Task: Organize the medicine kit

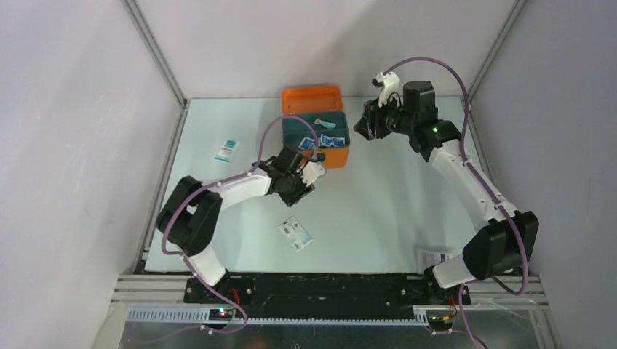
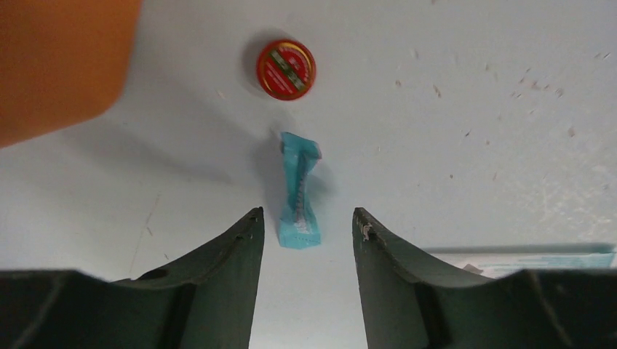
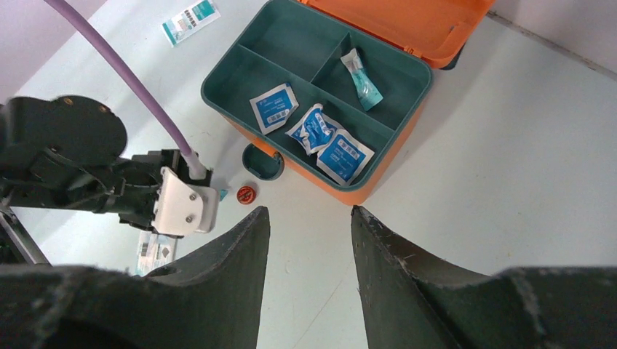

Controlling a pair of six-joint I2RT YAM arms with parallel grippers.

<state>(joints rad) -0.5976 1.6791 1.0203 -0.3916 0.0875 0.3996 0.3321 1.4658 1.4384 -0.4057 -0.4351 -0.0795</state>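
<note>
The orange medicine kit [image 1: 336,156] stands open at the back of the table, its lid [image 1: 313,99] tipped back. Its teal tray [image 3: 218,87] holds three white-and-blue sachets [image 3: 314,127] and a teal sachet [image 3: 361,80]. My left gripper [image 2: 305,218] hangs open over the table in front of the kit [image 2: 58,58]. The near end of a twisted teal sachet [image 2: 298,193] lies between its fingertips, untouched. A red round tin [image 2: 286,69] lies just beyond. My right gripper [image 3: 309,211] is open and empty, raised to the right of the kit [image 3: 364,193].
Flat packets lie at the left [image 1: 227,150] and at the near middle [image 1: 295,234]. A white card [image 1: 434,256] sits by the right arm's base. The kit's teal latch [image 3: 262,161] juts from its front wall. Metal rails edge the table.
</note>
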